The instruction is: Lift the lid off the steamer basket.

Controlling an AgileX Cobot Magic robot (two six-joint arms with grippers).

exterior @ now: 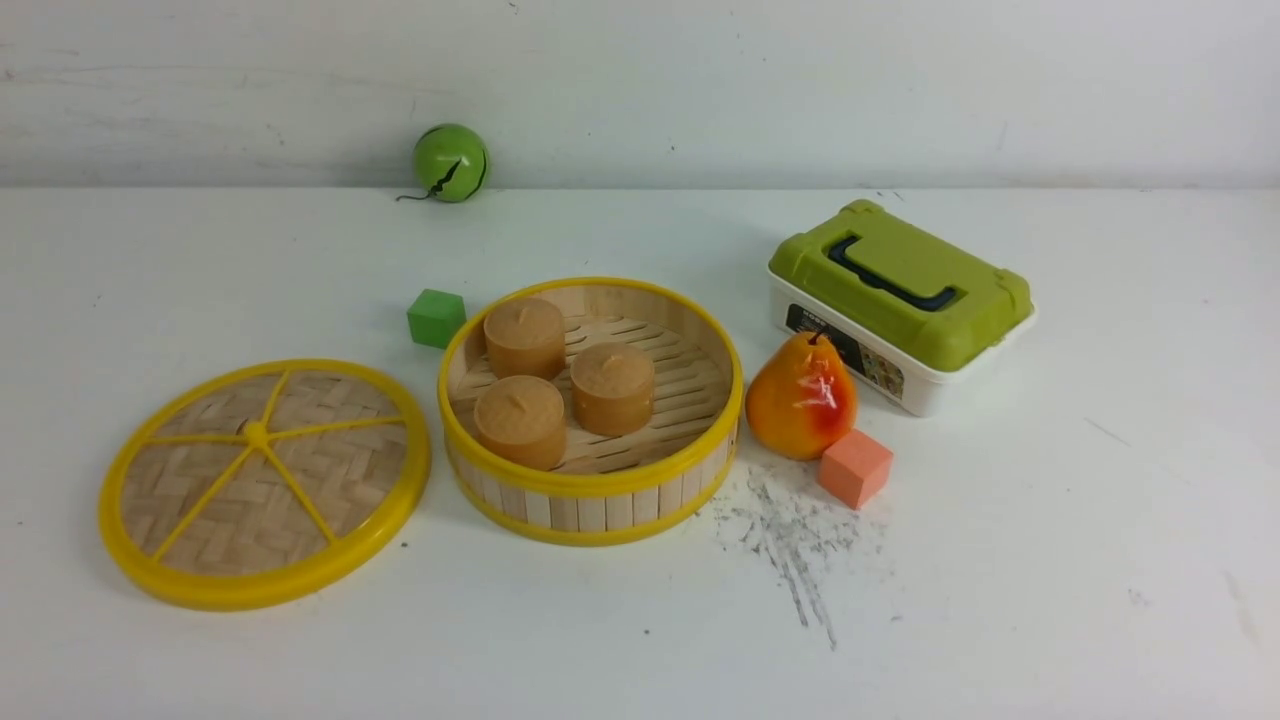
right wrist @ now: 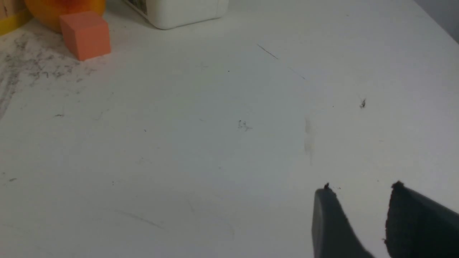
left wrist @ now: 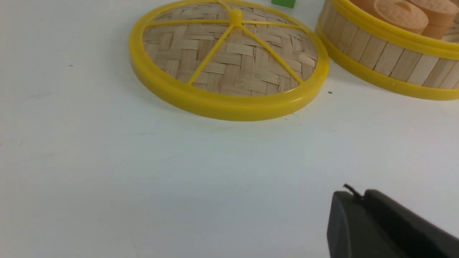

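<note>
here the front view is showing no arm at all; the lid (exterior: pixel 264 483) is lying flat on the desk (exterior: pixel 1000 600) toward its left edge, just beside the uncovered steamer basket (exterior: pixel 590 500) near mid-desk. the left wrist view is cropping the basket and showing the left gripper (left wrist: pixel 358 200) pressed together over bare desk. the right wrist view is showing the right gripper (right wrist: pixel 362 200) standing apart, with an orange cube (right wrist: pixel 85 34) far off.

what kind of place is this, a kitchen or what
Probably a robot test bench, not a kitchen: a bare scuffed white table against a plain wall, with toy-like props such as a plastic orange pear and a green foam cube.
</note>
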